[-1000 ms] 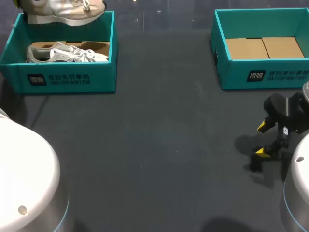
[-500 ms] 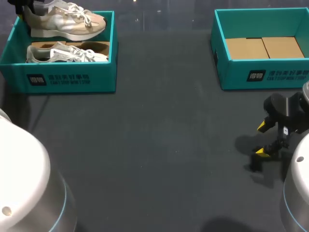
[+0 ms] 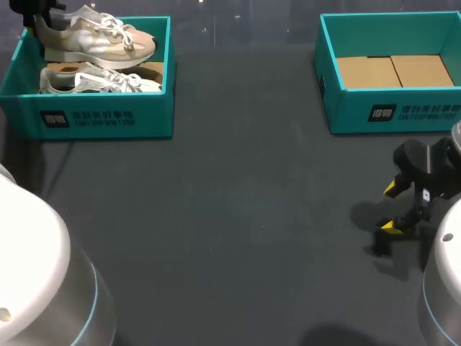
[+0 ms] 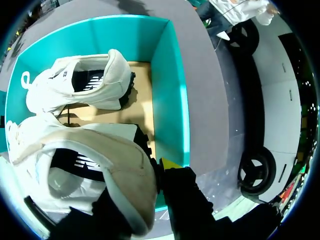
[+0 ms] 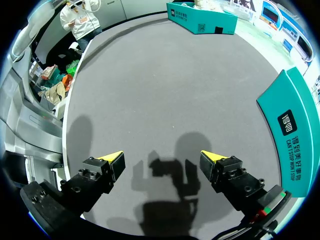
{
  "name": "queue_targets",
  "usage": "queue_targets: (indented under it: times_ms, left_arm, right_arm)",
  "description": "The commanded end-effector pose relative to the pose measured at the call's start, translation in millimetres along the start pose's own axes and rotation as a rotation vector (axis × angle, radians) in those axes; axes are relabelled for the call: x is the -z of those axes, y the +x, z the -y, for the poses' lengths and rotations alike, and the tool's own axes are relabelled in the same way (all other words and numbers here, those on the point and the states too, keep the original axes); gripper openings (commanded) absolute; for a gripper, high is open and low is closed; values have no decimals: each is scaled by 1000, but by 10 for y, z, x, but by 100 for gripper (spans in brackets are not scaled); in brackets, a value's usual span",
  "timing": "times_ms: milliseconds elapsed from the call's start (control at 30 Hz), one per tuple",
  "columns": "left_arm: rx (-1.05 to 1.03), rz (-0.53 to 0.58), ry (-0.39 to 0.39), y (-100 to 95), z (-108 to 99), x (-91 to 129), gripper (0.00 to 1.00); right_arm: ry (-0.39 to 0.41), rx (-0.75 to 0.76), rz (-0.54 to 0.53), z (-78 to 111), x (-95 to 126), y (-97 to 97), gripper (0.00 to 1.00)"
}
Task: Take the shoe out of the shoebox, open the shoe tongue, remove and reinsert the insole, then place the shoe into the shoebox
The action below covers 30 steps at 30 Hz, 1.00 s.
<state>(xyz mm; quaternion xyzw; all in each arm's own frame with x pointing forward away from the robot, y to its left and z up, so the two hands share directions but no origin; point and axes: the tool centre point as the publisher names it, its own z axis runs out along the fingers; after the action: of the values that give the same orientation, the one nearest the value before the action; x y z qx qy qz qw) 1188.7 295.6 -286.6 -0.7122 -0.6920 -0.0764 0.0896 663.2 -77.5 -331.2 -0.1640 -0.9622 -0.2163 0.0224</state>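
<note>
A beige and white shoe (image 3: 97,40) hangs over the back of the left teal shoebox (image 3: 101,119), toe pointing right. My left gripper (image 3: 32,16) is shut on its heel collar. In the left wrist view one yellow fingertip (image 4: 170,164) presses the outside of the held shoe's (image 4: 95,170) heel; the other finger is hidden inside it. A second white shoe (image 3: 101,81) (image 4: 80,85) lies in the box beneath, also seen ahead of the gripper. My right gripper (image 3: 390,207) stands open near the table's right side, nothing between its fingers (image 5: 162,160).
A second teal shoebox (image 3: 392,112) with only a cardboard floor stands at the back right, well behind my right gripper (image 5: 292,130). Dark bare tabletop (image 3: 230,216) stretches between the two boxes.
My left gripper has brought the held shoe down and further into the head view, closer over the left box. The right arm has not moved.
</note>
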Motion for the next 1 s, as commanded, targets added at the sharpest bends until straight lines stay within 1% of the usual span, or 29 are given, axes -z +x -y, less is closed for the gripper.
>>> queue_targets:
  times_ms: [33,100,200,367,533,800,1000]
  left_arm:
    - [28,-1,17,-64,-51,-99,0]
    - [48,11,45,-90,-90,-166,0]
    - [73,17,58,-126,-141,-258,0]
    - [115,16,42,-183,-178,-366,0]
    - [118,16,43,-222,-227,-476,0]
    - [72,-10,24,-273,-190,-699,0]
    - [67,-15,22,-304,-193,-796,0]
  right_arm:
    - [2,-1,3,0,-6,10,100]
    - [2,-1,3,0,-6,10,100]
    - [2,-1,3,0,-6,10,100]
    - [2,-1,3,0,-6,10,100]
    - [2,-1,3,0,-6,10,100]
    - [2,-1,3,0,-6,10,100]
    - [2,-1,3,0,-6,10,100]
